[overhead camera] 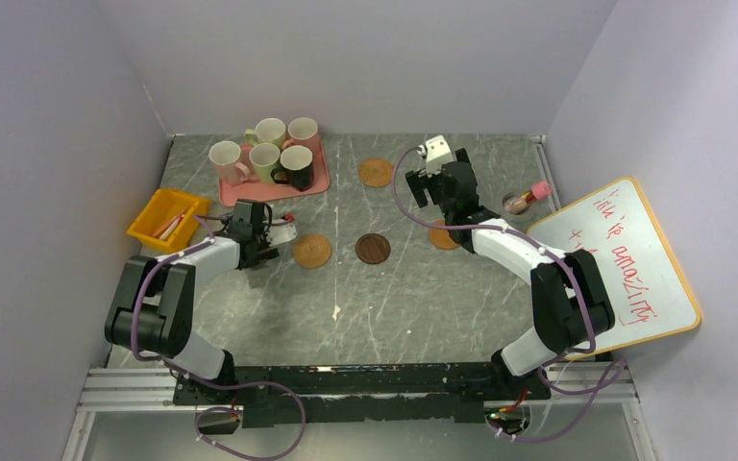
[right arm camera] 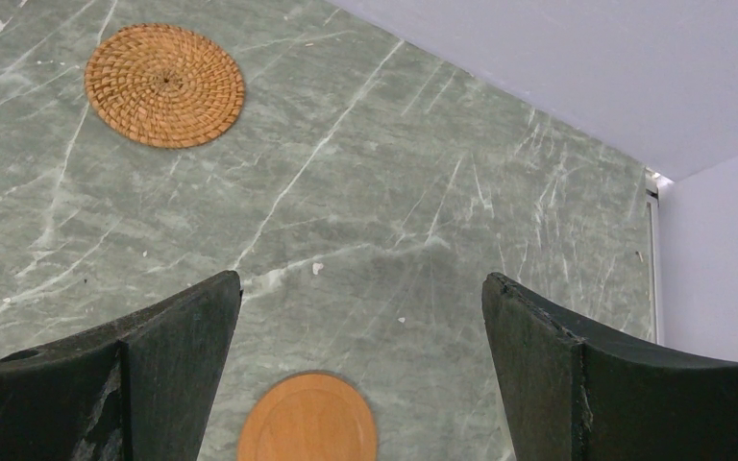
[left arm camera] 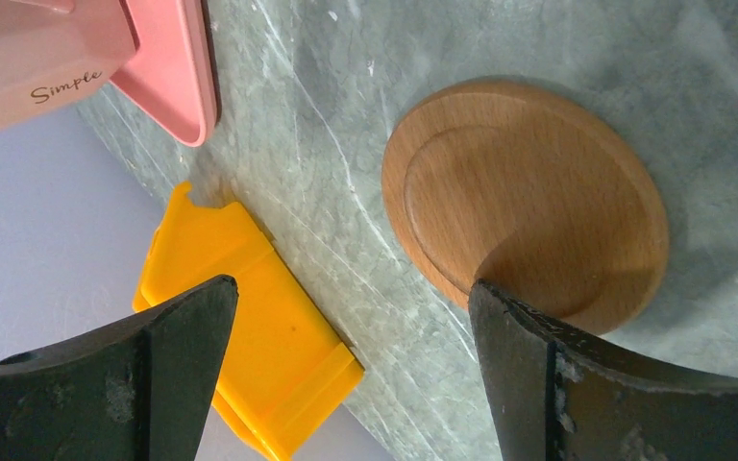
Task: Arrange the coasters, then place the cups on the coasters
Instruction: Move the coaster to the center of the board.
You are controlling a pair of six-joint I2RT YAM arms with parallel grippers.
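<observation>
Coaster (left arm camera: 528, 202), plain wood, lies flat just right of the left gripper (left arm camera: 351, 293), its jaws wide apart and empty; the right gripper (right arm camera: 360, 288), equally spread and empty, hangs well away.

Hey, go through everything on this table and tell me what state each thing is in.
cups: all five upright, on the pink tray, none on a coaster
coasters: five visible, lying flat, nothing on them
left gripper: open, empty
right gripper: open, empty
whiteboard: written on in red
</observation>
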